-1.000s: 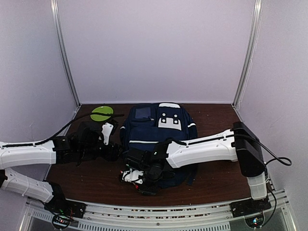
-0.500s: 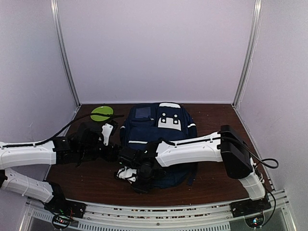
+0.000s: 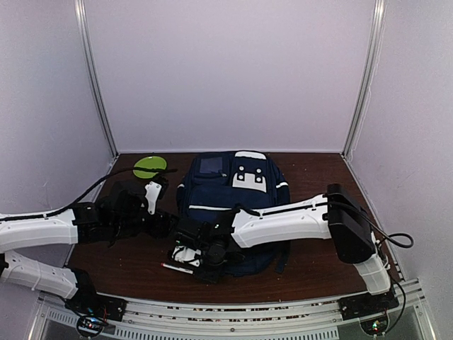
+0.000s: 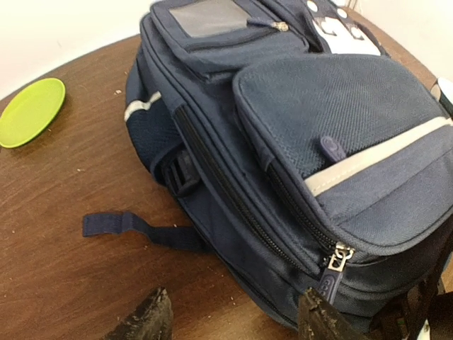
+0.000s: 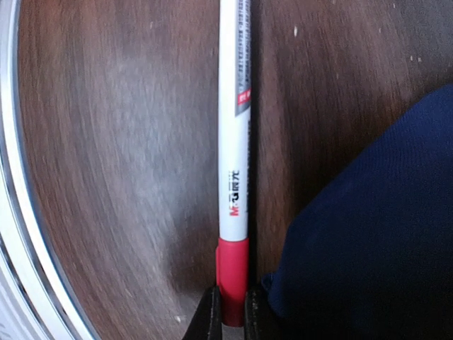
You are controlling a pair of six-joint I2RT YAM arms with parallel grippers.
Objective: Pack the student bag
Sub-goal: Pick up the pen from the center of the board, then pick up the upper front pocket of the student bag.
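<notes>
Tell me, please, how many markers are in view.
1. A white marker with a red cap, at the student bag's near-left corner, its red end pinched in the right end effector. More may be hidden inside the bag.

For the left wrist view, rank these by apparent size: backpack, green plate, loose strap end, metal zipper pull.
1. student bag, which fills most of the frame
2. green plate, which lies farther from the camera, so its lead over the strap is unsure
3. loose strap end
4. zipper pull
</notes>
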